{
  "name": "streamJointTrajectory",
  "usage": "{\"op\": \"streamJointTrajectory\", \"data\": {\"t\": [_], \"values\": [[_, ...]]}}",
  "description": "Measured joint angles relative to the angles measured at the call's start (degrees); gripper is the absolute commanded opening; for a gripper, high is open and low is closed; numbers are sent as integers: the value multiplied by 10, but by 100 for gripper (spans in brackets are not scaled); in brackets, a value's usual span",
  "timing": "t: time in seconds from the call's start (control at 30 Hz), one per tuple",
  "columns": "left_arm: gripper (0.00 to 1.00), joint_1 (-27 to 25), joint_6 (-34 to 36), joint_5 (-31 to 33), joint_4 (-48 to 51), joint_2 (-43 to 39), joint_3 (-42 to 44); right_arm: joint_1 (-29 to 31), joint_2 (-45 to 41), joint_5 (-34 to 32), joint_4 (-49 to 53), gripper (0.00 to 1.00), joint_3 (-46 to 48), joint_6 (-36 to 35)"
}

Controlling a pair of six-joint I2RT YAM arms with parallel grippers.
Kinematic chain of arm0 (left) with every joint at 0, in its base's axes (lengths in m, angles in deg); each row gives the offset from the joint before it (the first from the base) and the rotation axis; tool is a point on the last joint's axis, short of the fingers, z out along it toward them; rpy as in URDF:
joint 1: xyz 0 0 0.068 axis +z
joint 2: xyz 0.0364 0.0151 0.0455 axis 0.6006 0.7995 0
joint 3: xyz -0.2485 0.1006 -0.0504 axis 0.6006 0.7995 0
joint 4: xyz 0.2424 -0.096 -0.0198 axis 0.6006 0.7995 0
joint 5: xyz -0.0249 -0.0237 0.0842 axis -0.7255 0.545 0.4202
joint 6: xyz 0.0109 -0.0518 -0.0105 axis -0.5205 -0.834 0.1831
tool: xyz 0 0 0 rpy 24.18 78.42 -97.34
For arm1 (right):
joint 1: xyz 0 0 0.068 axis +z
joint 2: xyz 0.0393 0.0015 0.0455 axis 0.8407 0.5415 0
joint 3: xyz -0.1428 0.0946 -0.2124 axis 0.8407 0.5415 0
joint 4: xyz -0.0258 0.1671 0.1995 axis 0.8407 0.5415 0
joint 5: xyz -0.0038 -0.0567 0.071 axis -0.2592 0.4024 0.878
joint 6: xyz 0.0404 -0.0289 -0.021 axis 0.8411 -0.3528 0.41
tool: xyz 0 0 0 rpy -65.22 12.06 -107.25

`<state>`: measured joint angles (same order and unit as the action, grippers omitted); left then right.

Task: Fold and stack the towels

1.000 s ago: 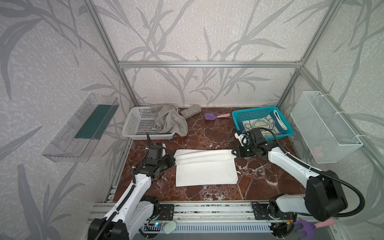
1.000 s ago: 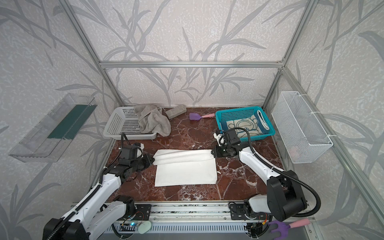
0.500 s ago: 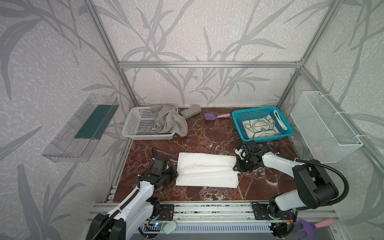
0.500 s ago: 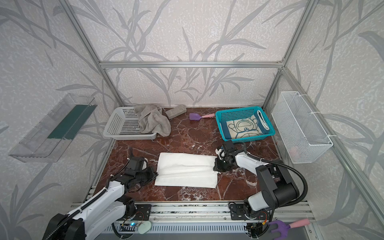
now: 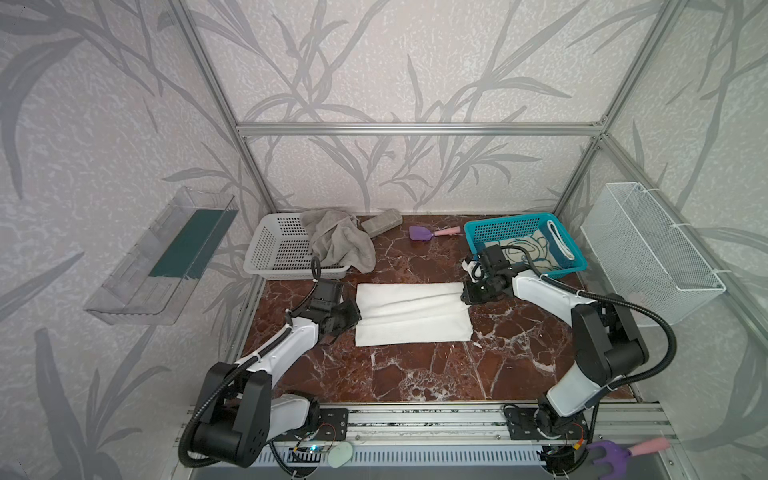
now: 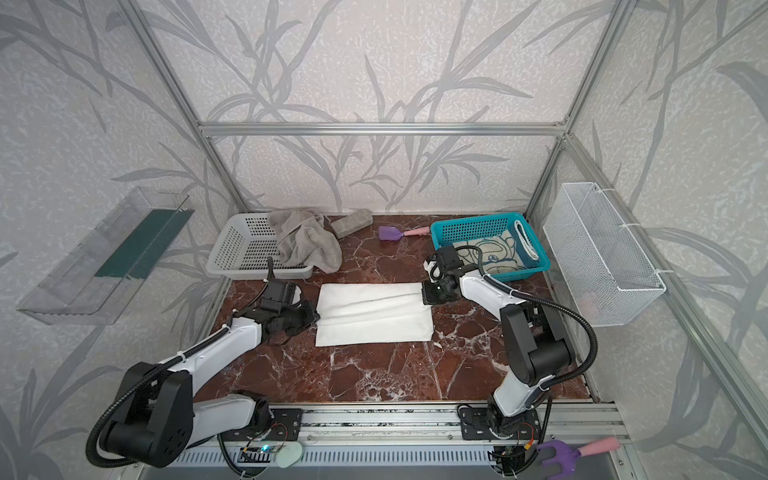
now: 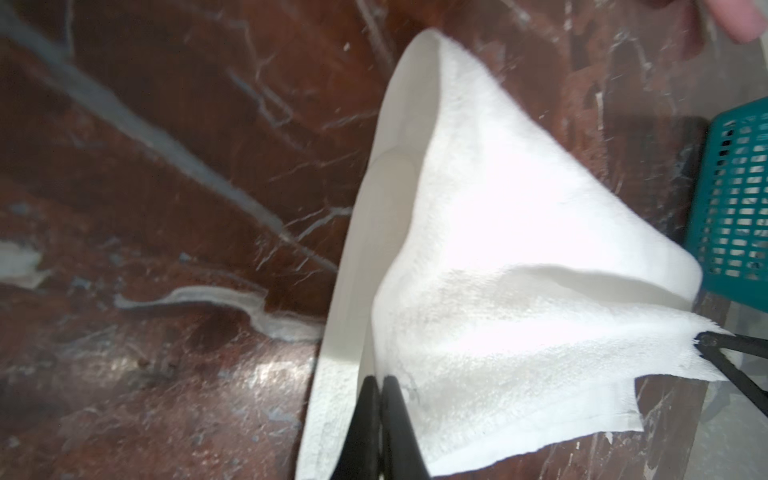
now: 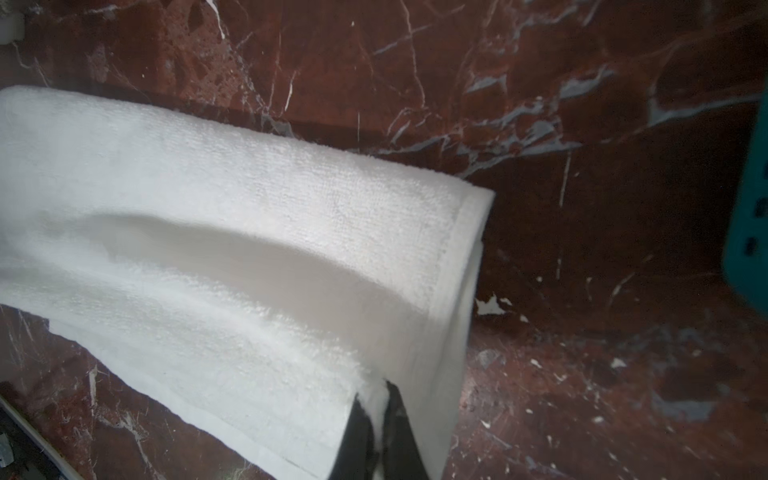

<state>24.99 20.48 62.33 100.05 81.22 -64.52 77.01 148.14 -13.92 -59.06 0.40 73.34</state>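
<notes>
Table (image 5: 415, 374): dark red marble top that serves as the folding surface. The near strip, between the arm bases, is bare and leaves room to draw cloth toward the front rail.
White towel (image 5: 411, 320): lies mid-table with its long side across. A raised layer runs from one gripper to the other. Judged step: a lengthwise fold, with the upper layer to be laid over the lower. The near long edge lies flat. The right wrist view shows the hem at the right short edge.
White basket (image 5: 274, 249): stands at the far left.
Blue basket (image 5: 498, 226): stands at the far right, judged to be the stacking place. Its near left corner is just behind the right wrist, so clearance there is tight.
Grey-taupe towel (image 5: 336, 243): unfolded, draped over the white basket's right wall and spilling onto the table. It is judged to be unprocessed.
Beige towel (image 5: 536, 249): lies inside the blue basket with its cartoon outline facing up.
Left gripper (image 5: 353, 313): jaws closed on the white towel's left short edge, pinching thin fabric. It is held low so the layer spans taut.
Right gripper (image 5: 465, 296): jaws closed on the right short edge, near the far corner.
Grey block (image 5: 381, 220): lies at the far edge, between the baskets.
Purple scoop (image 5: 422, 233): lies beside the block, well apart from the white towel, and is no obstruction.
</notes>
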Motion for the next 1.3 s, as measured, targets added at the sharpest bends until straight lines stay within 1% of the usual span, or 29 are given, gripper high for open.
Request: {"op": "streamJointTrajectory", "data": {"t": [0.1,0.23,0.4,0.5,0.53,0.57,0.6,0.67,0.7,0.73,0.8,0.93,1.03,1.1,1.17,1.23,1.3], "values": [[0,0,16,-1,23,-27,-12,0,-30,-2,24,0,9,-6],[0,0,24,-5,55,-67,0,0,-80,6,41,0,46,-10],[0,0,17,-12,50,-112,71,1,-127,38,37,0,123,2],[0,-1,8,-20,40,-106,111,3,-125,59,29,0,159,12],[0,-1,7,-22,37,-97,117,4,-122,64,25,1,167,14],[0,-1,7,-22,32,-84,121,5,-119,69,23,7,173,15],[2,-1,7,-23,27,-70,122,5,-116,72,22,15,177,17],[18,0,8,-24,19,-46,118,5,-114,73,23,32,179,24],[28,1,12,-20,18,-37,111,5,-115,73,23,37,179,24],[36,1,12,-19,20,-30,102,4,-116,73,27,40,177,25],[41,1,16,-9,27,-21,83,3,-125,71,45,44,171,27],[41,4,24,22,60,-37,68,3,-178,71,88,46,150,29],[41,4,30,45,80,-81,61,3,-223,71,98,47,135,36],[41,4,34,56,83,-114,59,3,-236,71,96,47,129,43],[40,2,33,57,81,-129,54,3,-230,71,87,47,128,51],[40,-8,32,54,71,-125,49,5,-207,71,78,46,127,57],[41,-38,33,52,63,-98,37,10,-165,70,78,40,117,61]]}}
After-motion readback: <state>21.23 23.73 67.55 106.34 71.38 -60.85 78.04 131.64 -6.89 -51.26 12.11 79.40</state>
